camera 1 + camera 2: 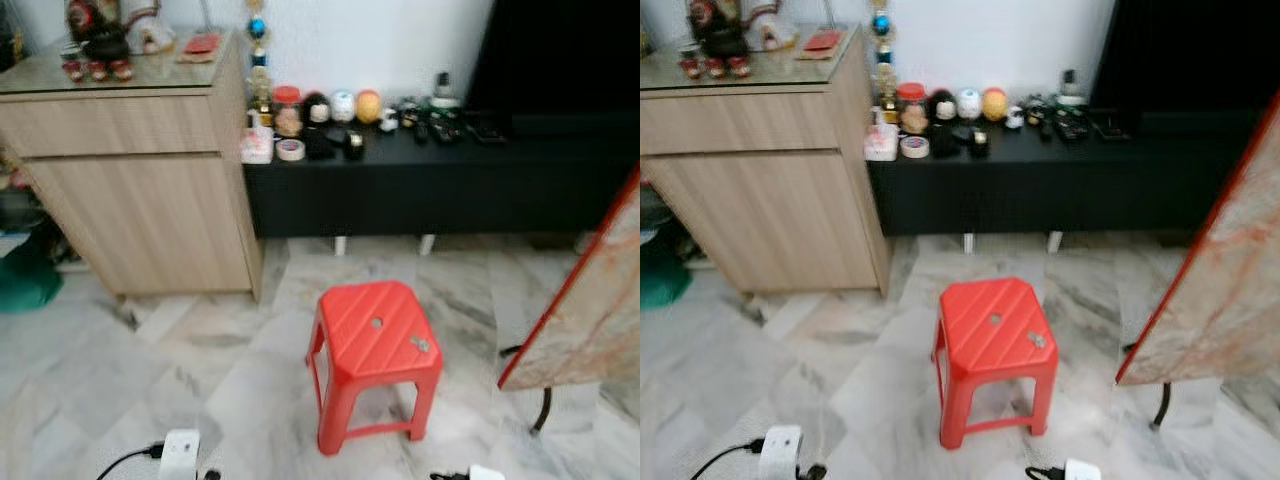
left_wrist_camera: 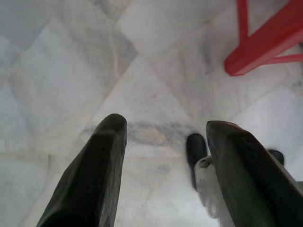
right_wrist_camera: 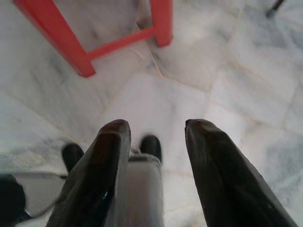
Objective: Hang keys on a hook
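A small bunch of metal keys [image 1: 420, 344] lies on the top of a red plastic stool [image 1: 372, 330], near its right front corner. The stool stands on the marble floor in front of me. In the left wrist view my left gripper [image 2: 165, 125] hangs over the floor, open with nothing between its fingers; a red stool leg [image 2: 265, 45] is beyond it. My right gripper [image 3: 157, 125] is also open and empty over the floor, with the stool's legs [image 3: 61, 40] ahead of it.
A light wooden cabinet [image 1: 150, 200] stands at the back left. Beside it a low black bench [image 1: 450, 180] carries several small items. A red-edged marbled board [image 1: 590, 310] leans at the right. A white block with a cable [image 1: 180, 452] is part of my left arm.
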`<state>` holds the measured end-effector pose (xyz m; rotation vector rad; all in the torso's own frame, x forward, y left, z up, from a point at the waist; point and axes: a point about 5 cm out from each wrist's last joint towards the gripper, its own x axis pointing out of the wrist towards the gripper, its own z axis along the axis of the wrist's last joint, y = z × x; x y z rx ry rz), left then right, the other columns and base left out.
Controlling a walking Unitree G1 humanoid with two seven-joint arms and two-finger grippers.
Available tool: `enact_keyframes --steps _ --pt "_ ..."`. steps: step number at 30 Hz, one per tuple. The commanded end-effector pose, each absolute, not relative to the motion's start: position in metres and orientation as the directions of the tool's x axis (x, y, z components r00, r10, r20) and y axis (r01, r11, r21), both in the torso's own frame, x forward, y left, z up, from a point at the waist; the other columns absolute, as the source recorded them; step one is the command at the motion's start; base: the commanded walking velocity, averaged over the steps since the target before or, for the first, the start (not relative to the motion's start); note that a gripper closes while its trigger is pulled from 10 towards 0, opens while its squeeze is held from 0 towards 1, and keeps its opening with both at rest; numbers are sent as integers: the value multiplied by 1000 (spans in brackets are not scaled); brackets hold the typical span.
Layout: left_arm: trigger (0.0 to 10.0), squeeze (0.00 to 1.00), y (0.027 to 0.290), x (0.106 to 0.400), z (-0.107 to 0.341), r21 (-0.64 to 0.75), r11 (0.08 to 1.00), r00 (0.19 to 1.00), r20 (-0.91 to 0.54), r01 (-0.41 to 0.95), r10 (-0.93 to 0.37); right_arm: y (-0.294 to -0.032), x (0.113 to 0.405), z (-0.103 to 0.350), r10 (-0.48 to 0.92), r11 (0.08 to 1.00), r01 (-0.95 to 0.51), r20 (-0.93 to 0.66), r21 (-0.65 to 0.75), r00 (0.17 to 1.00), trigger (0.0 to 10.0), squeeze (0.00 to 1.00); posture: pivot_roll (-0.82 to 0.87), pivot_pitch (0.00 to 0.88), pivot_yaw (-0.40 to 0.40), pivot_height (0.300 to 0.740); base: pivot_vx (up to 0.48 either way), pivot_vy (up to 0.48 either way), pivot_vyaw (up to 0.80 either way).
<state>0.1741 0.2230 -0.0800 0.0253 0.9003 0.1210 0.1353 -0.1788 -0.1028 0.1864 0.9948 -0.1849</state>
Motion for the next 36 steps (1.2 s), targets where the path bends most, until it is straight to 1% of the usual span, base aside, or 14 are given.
enact_keyframes --steps 1,15,19,27,36 --pt "10000 0 220 179 -78 62 994 626 -773 -90 105 -181 136 -102 -78 967 247 -843 67 533 10000 0 -5 0 16 740 371 0 0" --pt "10000 0 221 181 -77 62 994 631 -769 -86 103 -179 137 -102 -75 964 254 -841 76 536 10000 0 -11 0 22 740 371 0 0" --pt "10000 0 219 181 -78 52 996 631 -771 -70 84 -180 137 -102 -78 964 254 -840 73 536 10000 0 -12 0 22 740 0 0 0" --pt "10000 0 216 181 -78 40 995 637 -766 -92 90 -182 138 -102 -78 966 248 -840 69 537 10000 0 -6 0 12 740 0 0 0" --pt "10000 0 219 178 -79 52 995 633 -769 -85 94 -183 137 -102 -77 967 246 -840 68 537 10000 0 -6 0 9 740 0 0 0"
